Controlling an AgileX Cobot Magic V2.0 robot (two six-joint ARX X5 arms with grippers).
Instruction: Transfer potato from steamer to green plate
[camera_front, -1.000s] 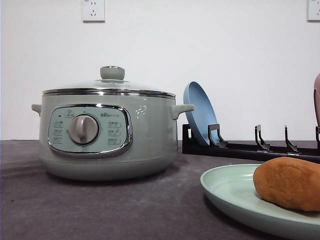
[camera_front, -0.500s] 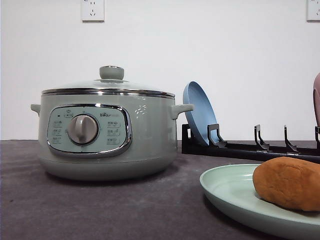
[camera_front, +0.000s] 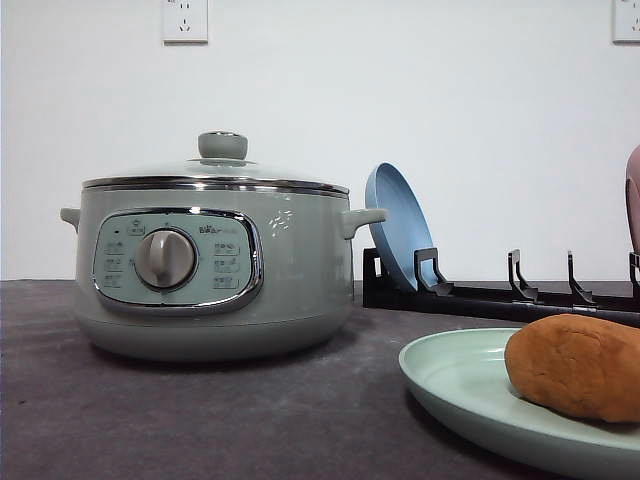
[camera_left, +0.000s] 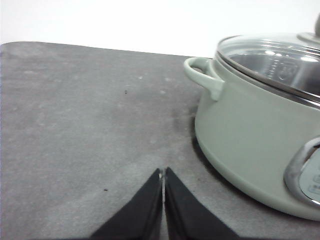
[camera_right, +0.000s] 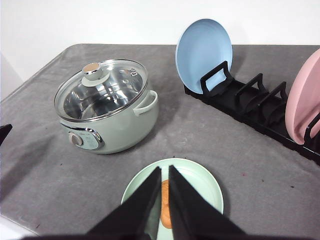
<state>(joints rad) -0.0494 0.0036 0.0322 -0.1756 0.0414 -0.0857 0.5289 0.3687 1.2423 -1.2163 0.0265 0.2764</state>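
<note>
The potato (camera_front: 578, 366) lay on the green plate (camera_front: 455, 380), toward the plate's right side in the front view, its orange-brown skin matte and rough. The steamer (camera_front: 212, 268) stood well to the left on the grey table (camera_front: 200, 420), its glass lid (camera_right: 102, 90) seated with the knob on top. Behind the plate, a blue plate (camera_front: 398, 226) leaned upright in a black dish rack (camera_front: 500, 295), and a pink plate (camera_right: 305, 107) stood farther along it. The left gripper (camera_left: 163, 175) hung just beside the steamer with its fingers pressed together, holding nothing. The right gripper (camera_right: 165, 172) hovered above the green plate, fingers nearly together, seemingly empty.
</note>
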